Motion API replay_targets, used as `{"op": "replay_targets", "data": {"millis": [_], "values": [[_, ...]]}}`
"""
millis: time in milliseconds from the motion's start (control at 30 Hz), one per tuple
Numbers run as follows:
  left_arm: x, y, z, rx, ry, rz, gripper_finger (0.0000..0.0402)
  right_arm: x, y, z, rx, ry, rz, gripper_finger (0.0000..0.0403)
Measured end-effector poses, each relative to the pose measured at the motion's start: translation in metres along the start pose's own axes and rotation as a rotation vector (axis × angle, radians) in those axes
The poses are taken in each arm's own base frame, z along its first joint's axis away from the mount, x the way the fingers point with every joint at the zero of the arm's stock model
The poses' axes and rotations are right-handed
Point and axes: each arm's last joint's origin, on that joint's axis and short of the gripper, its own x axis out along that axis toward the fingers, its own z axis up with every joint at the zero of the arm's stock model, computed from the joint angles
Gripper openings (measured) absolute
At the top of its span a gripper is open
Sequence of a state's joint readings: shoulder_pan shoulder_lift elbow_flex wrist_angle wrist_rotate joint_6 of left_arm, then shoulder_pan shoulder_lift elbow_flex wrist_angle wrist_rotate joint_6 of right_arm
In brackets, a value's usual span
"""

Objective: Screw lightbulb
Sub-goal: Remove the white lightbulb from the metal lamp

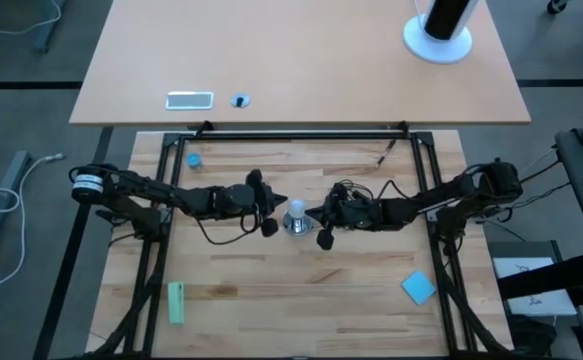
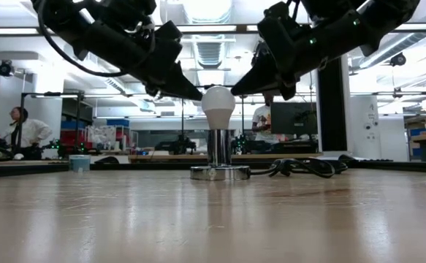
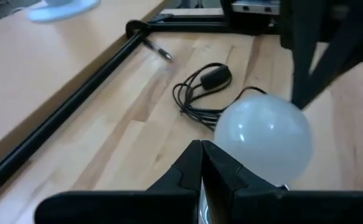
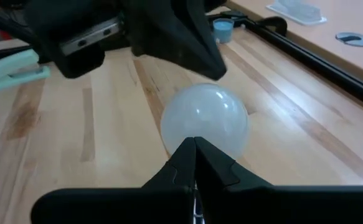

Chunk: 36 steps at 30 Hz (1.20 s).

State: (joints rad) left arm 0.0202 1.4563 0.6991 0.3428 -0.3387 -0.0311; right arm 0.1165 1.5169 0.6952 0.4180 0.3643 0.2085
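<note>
Lightbulb (image 2: 218, 106) stands in its socket (image 2: 219, 155), base hidden, between closed, empty left claw (image 2: 196, 95) and right claw (image 2: 237, 92).

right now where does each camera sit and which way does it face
high: overhead, straight down on the table; both arms show.
low: tabletop level, facing the lightbulb in its socket; left pincer and right pincer flank it.
left wrist: behind shut fingers, facing bulb.
right wrist: same, opposite side.
All share the bulb.
</note>
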Motion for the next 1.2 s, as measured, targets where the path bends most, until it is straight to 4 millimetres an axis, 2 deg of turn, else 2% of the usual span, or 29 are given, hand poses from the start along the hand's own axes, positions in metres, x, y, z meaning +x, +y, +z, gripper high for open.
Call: {"op": "replay_targets", "data": {"millis": [167, 533, 933, 1200], "values": [[0.003, -0.001, -0.003, 0.001, 0.004, 0.007, 0.0000, 0.000, 0.001, 0.000, -0.003, -0.001, 0.028, 0.0000], [0.006, -0.005, -0.005, 0.018, 0.018, -0.140, 0.0000, 0.002, -0.004, 0.000, -0.022, 0.007, 0.015, 0.0000], [0.004, -0.009, -0.007, 0.017, 0.043, -0.217, 0.0000, 0.003, -0.010, 0.000, -0.023, -0.005, -0.113, 0.0000], [0.003, -0.007, -0.009, 0.012, 0.069, -0.188, 0.0000, -0.002, -0.003, 0.000, -0.013, -0.006, -0.090, 0.0000]]}}
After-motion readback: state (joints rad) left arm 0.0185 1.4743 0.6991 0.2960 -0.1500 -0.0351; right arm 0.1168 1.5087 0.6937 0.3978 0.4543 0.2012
